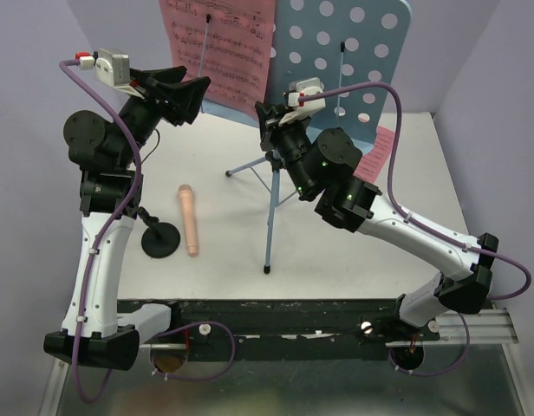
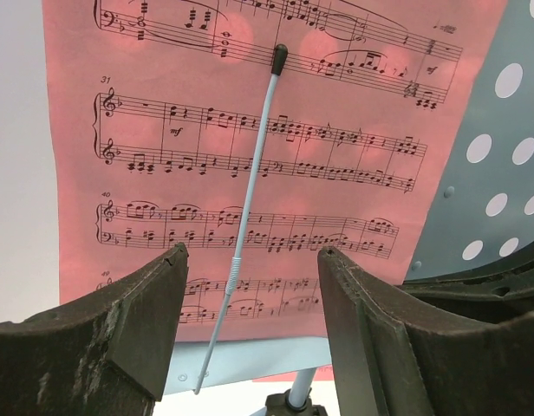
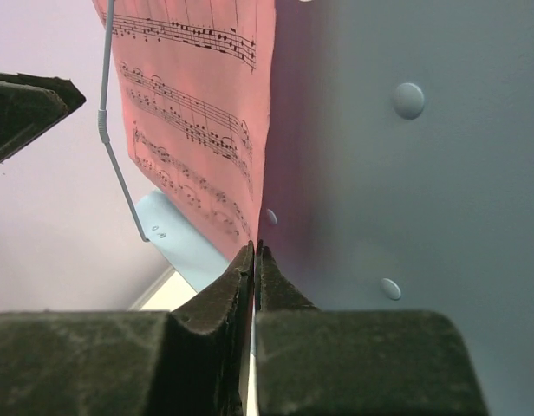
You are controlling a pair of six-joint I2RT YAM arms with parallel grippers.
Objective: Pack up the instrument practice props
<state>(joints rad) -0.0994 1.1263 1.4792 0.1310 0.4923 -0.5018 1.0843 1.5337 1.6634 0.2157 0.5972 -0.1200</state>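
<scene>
The light-blue music stand (image 1: 354,52) stands on its tripod at the back of the table, its hole-dotted desk facing me. A pink sheet-music page (image 1: 219,43) rests on the desk under a thin wire page holder (image 2: 250,173). My right gripper (image 3: 255,250) is shut on that page's lower right edge (image 3: 206,104), against the desk (image 3: 406,173). My left gripper (image 2: 252,256) is open just in front of the page's lower part, touching nothing. A second pink page (image 1: 384,147) lies partly hidden behind my right arm. The beige-pink microphone (image 1: 189,221) lies beside the black round-based mic stand (image 1: 160,238).
The stand's tripod legs (image 1: 269,225) spread across the middle of the white table, one reaching toward the near edge. Purple walls close off the back and sides. A black rail (image 1: 276,312) runs along the near edge between the arm bases.
</scene>
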